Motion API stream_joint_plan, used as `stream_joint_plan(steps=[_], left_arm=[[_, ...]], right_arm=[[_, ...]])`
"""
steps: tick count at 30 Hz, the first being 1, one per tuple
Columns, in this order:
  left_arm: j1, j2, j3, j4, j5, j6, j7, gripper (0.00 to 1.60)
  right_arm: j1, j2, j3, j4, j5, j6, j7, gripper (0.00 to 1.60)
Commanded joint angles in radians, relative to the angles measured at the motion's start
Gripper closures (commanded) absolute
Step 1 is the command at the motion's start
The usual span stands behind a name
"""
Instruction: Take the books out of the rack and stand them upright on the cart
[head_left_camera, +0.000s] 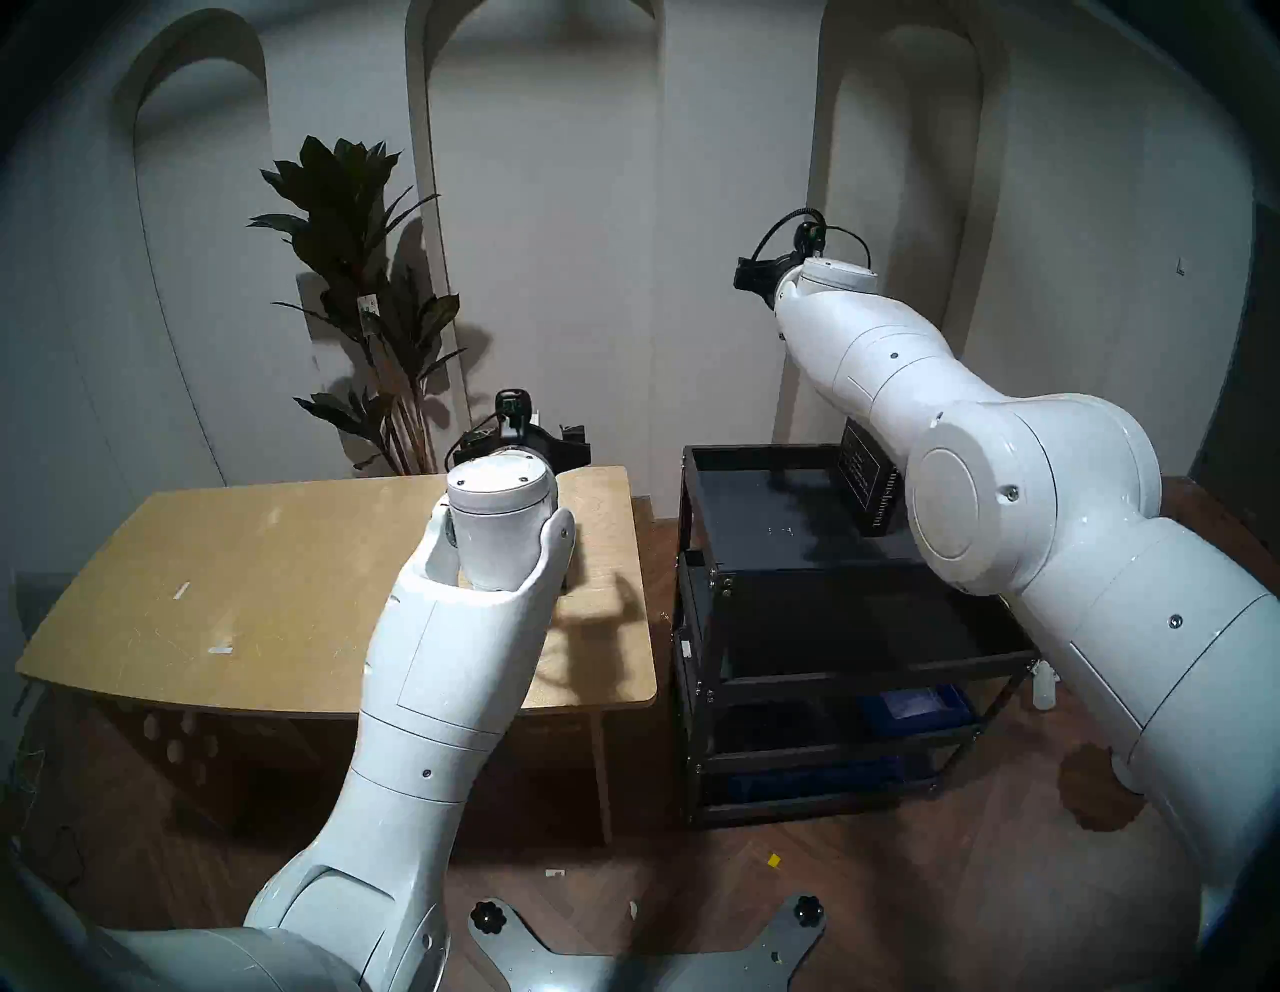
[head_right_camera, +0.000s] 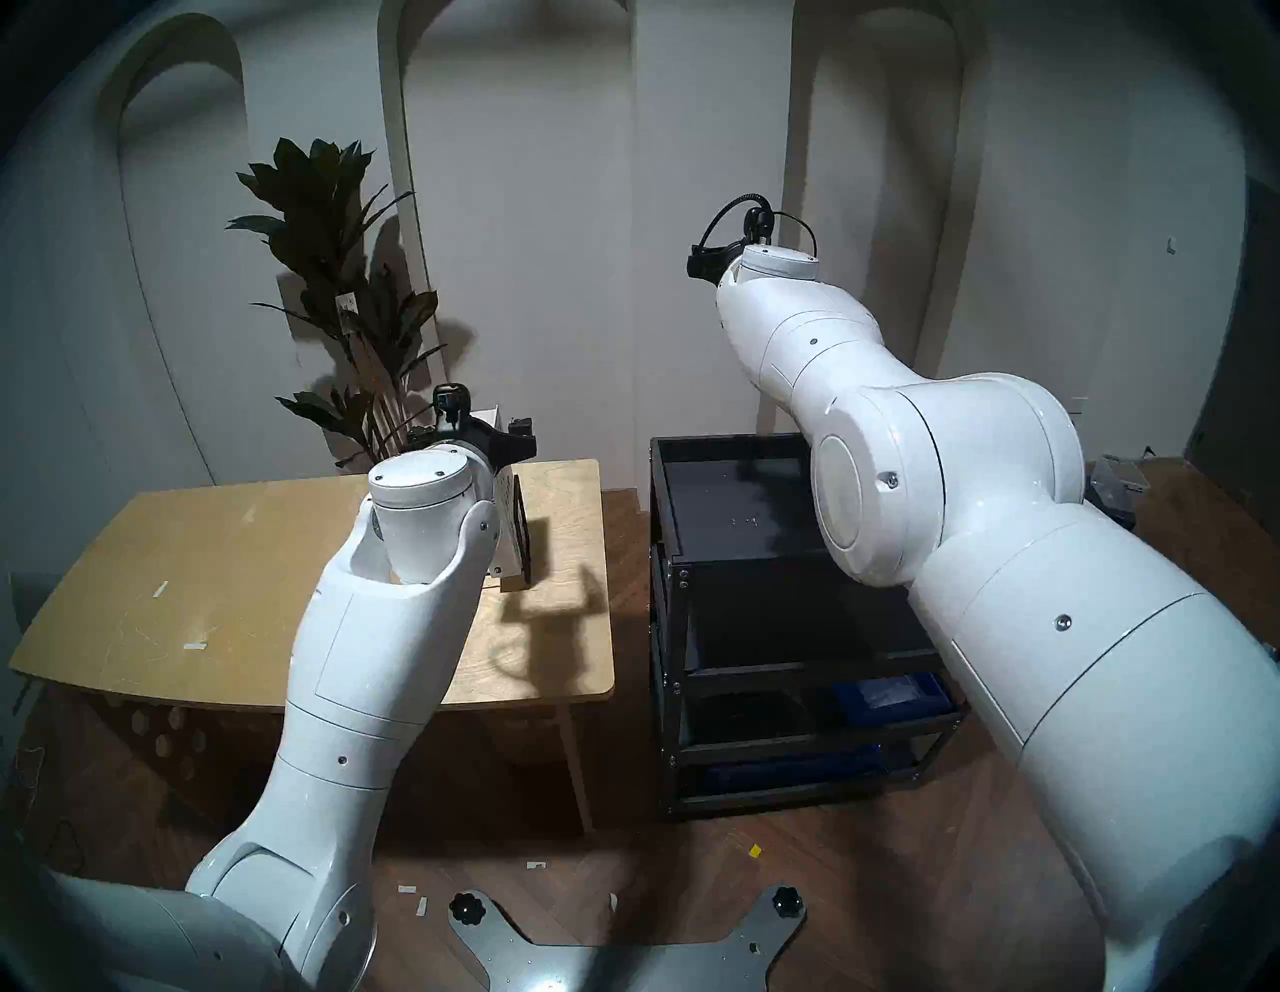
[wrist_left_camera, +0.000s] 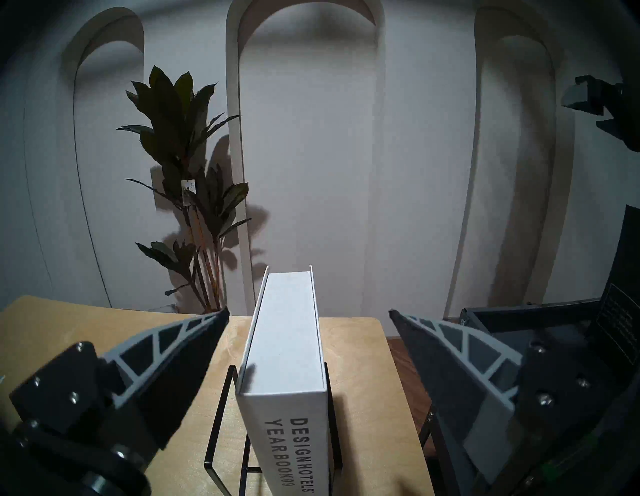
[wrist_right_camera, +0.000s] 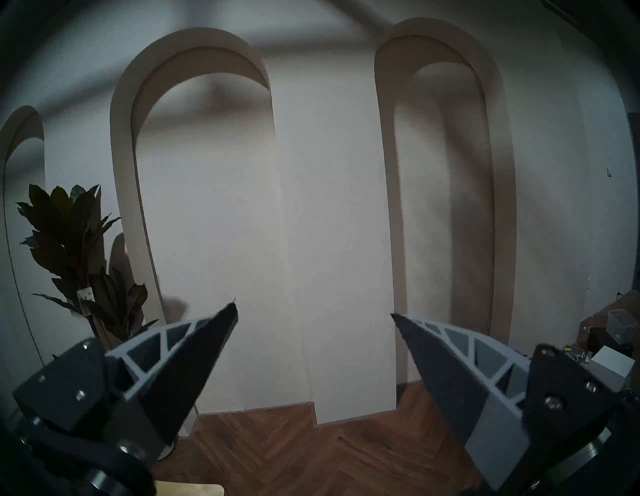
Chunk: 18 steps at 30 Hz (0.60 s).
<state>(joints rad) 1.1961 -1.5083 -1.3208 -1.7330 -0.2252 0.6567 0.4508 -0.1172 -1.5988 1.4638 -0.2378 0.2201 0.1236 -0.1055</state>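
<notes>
The white book (wrist_left_camera: 287, 346), lettered "DESIGNHOTELS YEARBOOK09", stands upright in the black wire rack (wrist_left_camera: 218, 415) on the wooden table (head_left_camera: 277, 575). My left gripper (wrist_left_camera: 308, 311) hovers open just in front of it, one finger on each side, touching nothing. In the head view the left gripper (head_left_camera: 568, 443) hides the book. The dark book (head_left_camera: 869, 478) stands upright at the back right of the cart's top tray (head_left_camera: 762, 512), partly behind my right arm. My right gripper (wrist_right_camera: 313, 311) is open and empty, raised high above the cart (head_left_camera: 751, 277), facing the wall.
A tall potted plant (head_left_camera: 360, 277) stands behind the table's far edge. The cart's lower shelves hold blue bins (head_left_camera: 914, 706). A gap of wooden floor (head_left_camera: 661, 554) separates table and cart. Arched white wall panels close the back.
</notes>
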Motion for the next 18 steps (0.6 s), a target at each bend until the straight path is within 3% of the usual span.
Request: stream_joint_plan(steps=[1, 18], left_arm=[[0.003, 0.001, -0.004, -0.020, 0.007, -0.008, 0.013, 0.00], [0.034, -0.003, -0.017, -0.014, 0.011, -0.009, 0.063, 0.00]], right_arm=[[0.044, -0.028, -0.004, -0.017, -0.003, 0.031, -0.020, 0.00], [0.089, -0.072, -0.023, -0.022, -0.019, 0.145, -0.090, 0.00]])
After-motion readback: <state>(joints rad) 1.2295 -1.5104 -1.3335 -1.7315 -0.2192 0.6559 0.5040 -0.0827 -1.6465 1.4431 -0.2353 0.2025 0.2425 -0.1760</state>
